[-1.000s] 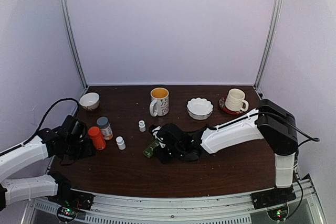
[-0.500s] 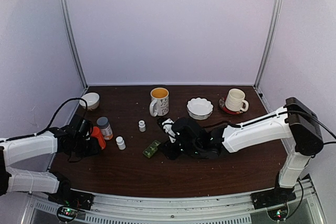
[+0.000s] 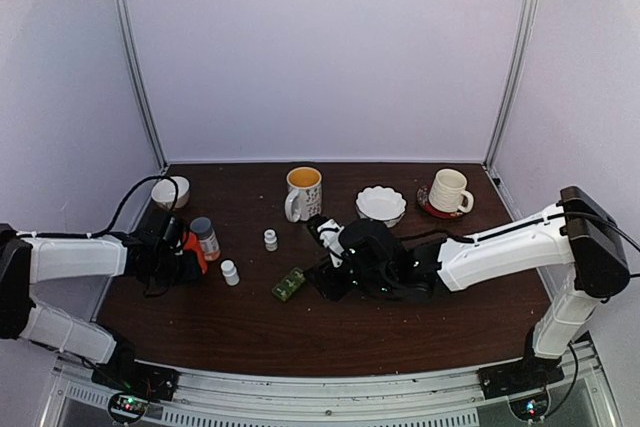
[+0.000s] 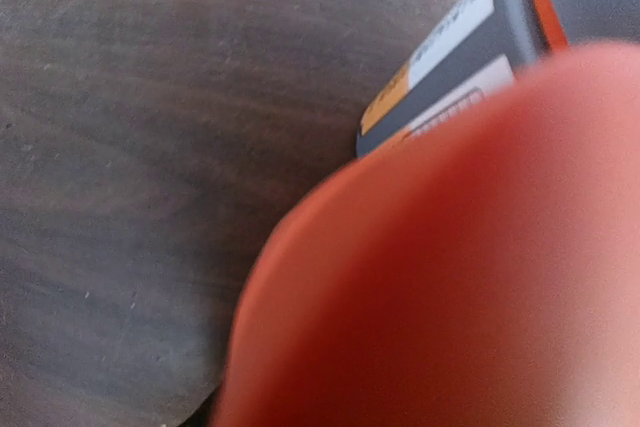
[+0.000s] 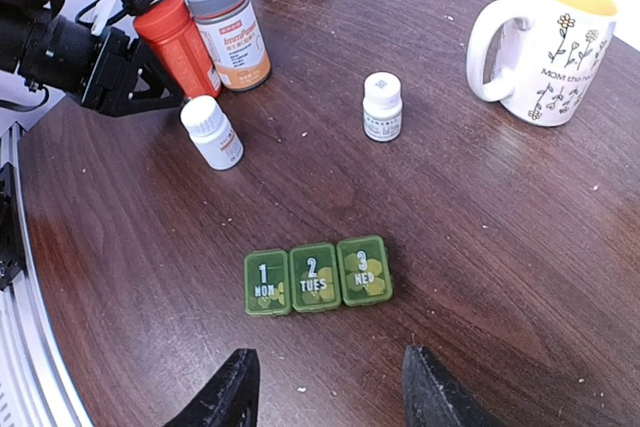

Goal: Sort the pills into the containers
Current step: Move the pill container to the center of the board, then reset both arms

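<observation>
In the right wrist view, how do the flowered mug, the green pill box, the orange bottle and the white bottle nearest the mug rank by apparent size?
1. Flowered mug
2. Green pill box and orange bottle: about alike; box nearer the camera, so unranked
3. White bottle nearest the mug

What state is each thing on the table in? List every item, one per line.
pill box: lying flat, all three lids shut
orange bottle: upright, capped, at the left gripper
grey-capped bottle: upright, capped
near white bottle: upright, capped
far white bottle: upright, capped
flowered mug: upright
left gripper: grip unclear
right gripper: open, empty
</observation>
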Robot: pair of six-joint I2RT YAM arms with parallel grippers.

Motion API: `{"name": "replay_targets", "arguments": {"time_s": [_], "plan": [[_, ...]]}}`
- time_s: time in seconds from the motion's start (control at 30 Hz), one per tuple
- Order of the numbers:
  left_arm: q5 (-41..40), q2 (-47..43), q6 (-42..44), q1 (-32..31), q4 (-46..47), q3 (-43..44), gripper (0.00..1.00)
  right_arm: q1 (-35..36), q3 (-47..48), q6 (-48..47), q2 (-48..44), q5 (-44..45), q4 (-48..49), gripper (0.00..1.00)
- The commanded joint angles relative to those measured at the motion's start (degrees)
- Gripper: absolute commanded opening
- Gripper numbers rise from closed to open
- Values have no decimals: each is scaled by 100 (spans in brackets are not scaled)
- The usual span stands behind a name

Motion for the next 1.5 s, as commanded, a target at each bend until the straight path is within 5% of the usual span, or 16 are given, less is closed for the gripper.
{"name": "replay_targets", "arguments": {"time_s": [0.0, 0.57, 1.0, 1.1, 1.2, 1.27, 1.3, 1.47], "plan": [[111, 478, 198, 57, 458, 346, 47, -43, -156, -40, -280, 194, 39, 52], [478, 1629, 682, 57, 607, 1508, 45, -250, -875, 144, -1186, 712, 403, 52], [218, -793, 603, 57, -452, 662, 52, -399, -1535, -542, -2603, 2848, 220, 51], [-116, -1507, 649, 57, -762, 761, 65, -605, -1612, -836, -2860, 3241, 183, 53], [-819, -1892, 551, 57, -1071, 950, 84, -933, -1604, -1042, -3035, 3460, 17, 69], [-1099, -2027, 588, 57, -1087, 1036, 95, -1164, -1572, -1021, -3178, 3745, -186, 95], [-1216, -2060, 608, 57, -1091, 1080, 97, -1276, -1600, -990, -3288, 3948, -235, 99], [-1352, -2131, 1141, 57, -744, 1143, 98, -1963, -2089, -1166, -4168, 4127, -18, 100]]}}
